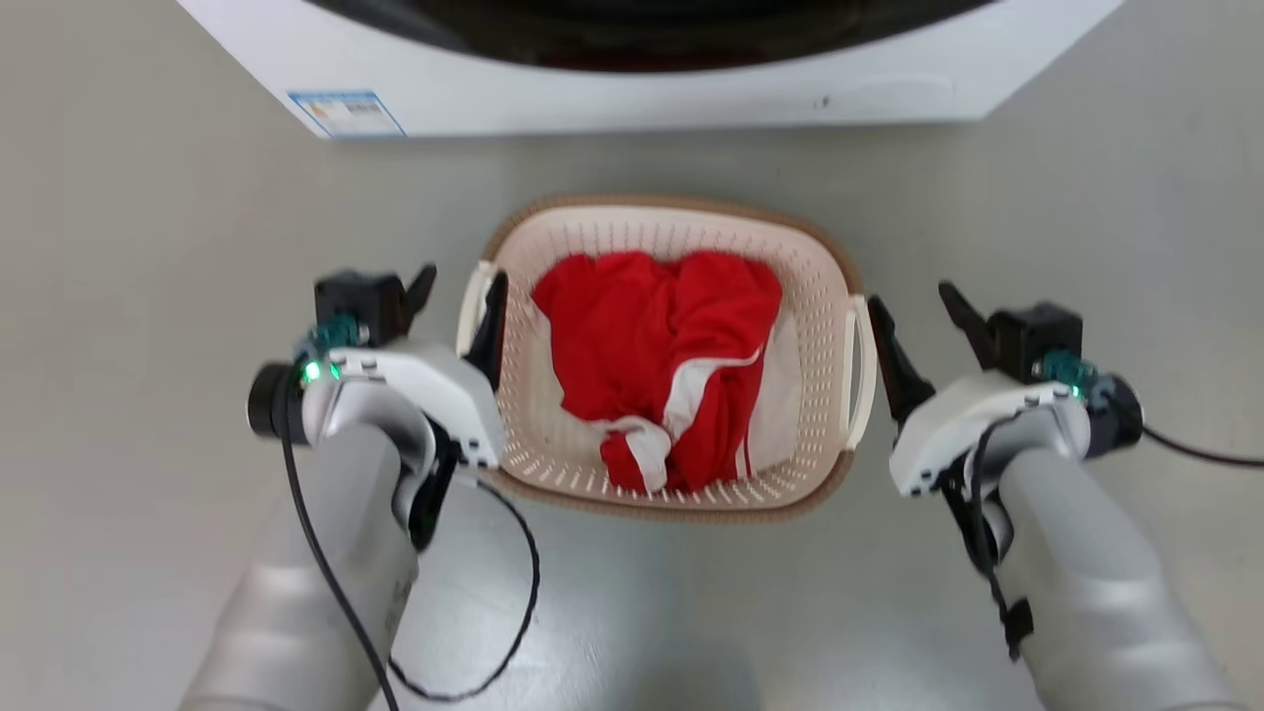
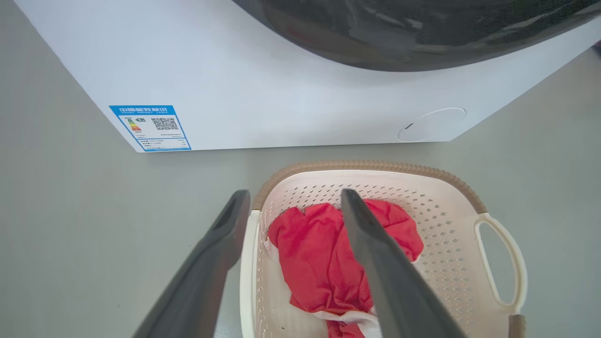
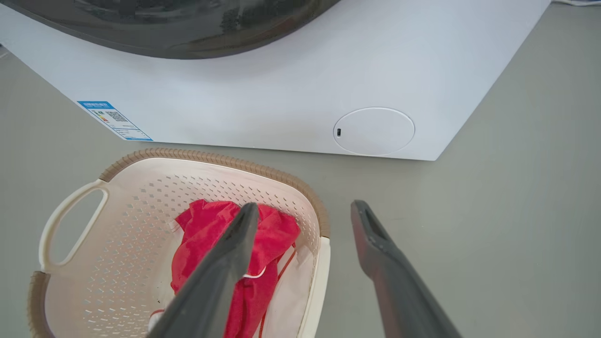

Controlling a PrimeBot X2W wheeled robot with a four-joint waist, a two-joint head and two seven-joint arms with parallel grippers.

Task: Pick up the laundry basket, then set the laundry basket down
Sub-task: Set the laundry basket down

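Laundry basket (image 1: 822, 288) unlifted, pre-grasp: left gripper (image 1: 464, 278), right gripper (image 1: 910, 296) spread wide beside loop handles (image 1: 858, 370). Next: clamp both, lift level.

Head cam overhead, looking down; wrist cams low, close, aimed forward from either side.
Shared across all three: laundry basket (image 1: 671, 229), washing machine (image 1: 632, 94) front.

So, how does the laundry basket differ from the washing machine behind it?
The laundry basket is cream with perforated walls and a brown rim; the washing machine is smooth white with a dark door. The basket is smaller and shows whole in the head view; the machine is larger and cut off by the frame. The basket holds a red and white cloth; the machine bears a blue label. Both stand on the grey floor.
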